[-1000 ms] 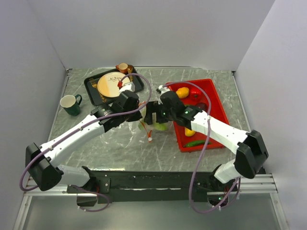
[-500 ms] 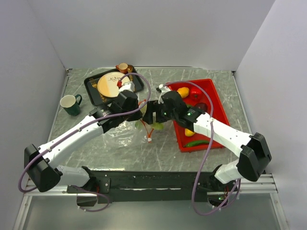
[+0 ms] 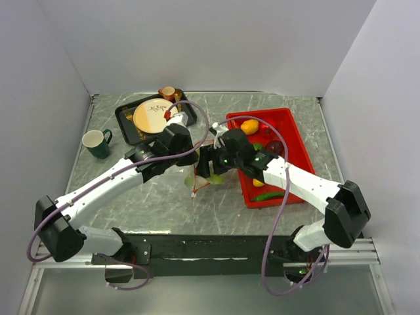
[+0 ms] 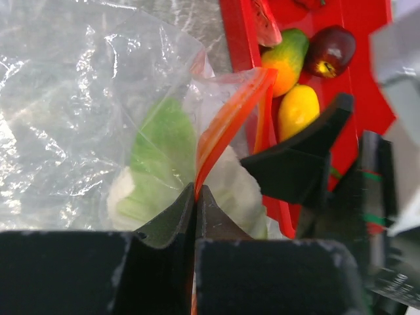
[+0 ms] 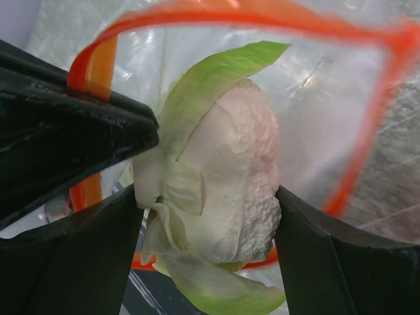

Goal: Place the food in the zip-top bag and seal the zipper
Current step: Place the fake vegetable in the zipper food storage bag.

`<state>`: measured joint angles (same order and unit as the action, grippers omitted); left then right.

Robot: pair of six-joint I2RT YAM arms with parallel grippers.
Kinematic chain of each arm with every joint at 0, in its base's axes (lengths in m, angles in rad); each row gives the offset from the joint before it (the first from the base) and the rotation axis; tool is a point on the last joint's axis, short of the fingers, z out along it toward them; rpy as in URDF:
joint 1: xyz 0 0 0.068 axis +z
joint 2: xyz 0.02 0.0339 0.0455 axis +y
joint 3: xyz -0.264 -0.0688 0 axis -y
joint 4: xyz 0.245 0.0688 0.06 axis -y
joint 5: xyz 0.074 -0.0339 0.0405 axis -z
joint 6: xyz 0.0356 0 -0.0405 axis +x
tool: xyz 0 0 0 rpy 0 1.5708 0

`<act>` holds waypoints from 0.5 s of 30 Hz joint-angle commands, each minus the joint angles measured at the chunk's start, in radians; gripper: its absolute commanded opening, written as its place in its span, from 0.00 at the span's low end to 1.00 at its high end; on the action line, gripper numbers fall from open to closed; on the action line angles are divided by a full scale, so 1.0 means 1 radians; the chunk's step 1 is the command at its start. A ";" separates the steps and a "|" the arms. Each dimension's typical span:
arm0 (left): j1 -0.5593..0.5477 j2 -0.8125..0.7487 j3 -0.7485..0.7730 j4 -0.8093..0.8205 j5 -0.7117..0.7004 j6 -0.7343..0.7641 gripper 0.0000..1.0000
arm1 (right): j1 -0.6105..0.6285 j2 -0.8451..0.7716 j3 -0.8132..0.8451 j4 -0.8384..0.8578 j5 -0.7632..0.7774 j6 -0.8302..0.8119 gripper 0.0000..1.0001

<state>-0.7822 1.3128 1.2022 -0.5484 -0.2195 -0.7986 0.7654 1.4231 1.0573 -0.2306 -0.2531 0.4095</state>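
Note:
My left gripper is shut on the orange-red zipper of the clear zip-top bag and holds its mouth up. My right gripper is shut on the white-green cauliflower, with a finger touching each side. The cauliflower sits at the bag's mouth, ringed by the zipper. From above, the two grippers meet at mid-table, with the bag hanging under them. The rest of the food lies in the red tray: orange, dark purple fruit, red-green mango, yellow mango, green chili.
A black tray with a beige plate stands at the back left, with small brown cups behind it. A dark green mug is at the far left. White walls close in three sides of the table.
My right gripper has moved left with the cauliflower, into the bag's mouth, and its jaws have narrowed. The left gripper has kept its grip, and the bag's hanging end has swung left.

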 commanded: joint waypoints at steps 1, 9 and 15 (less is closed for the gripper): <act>0.000 -0.030 -0.007 0.079 0.048 0.024 0.06 | 0.005 0.040 0.119 -0.074 0.015 -0.091 0.85; 0.000 -0.043 -0.009 0.035 -0.006 0.002 0.07 | 0.002 -0.097 0.067 -0.038 0.242 -0.009 1.00; 0.000 -0.020 -0.003 0.012 -0.012 -0.007 0.06 | -0.005 -0.196 0.079 -0.044 0.302 0.035 1.00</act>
<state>-0.7803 1.2999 1.1934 -0.5289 -0.2127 -0.7948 0.7658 1.3266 1.1072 -0.3225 -0.0345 0.4038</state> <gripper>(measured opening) 0.065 0.997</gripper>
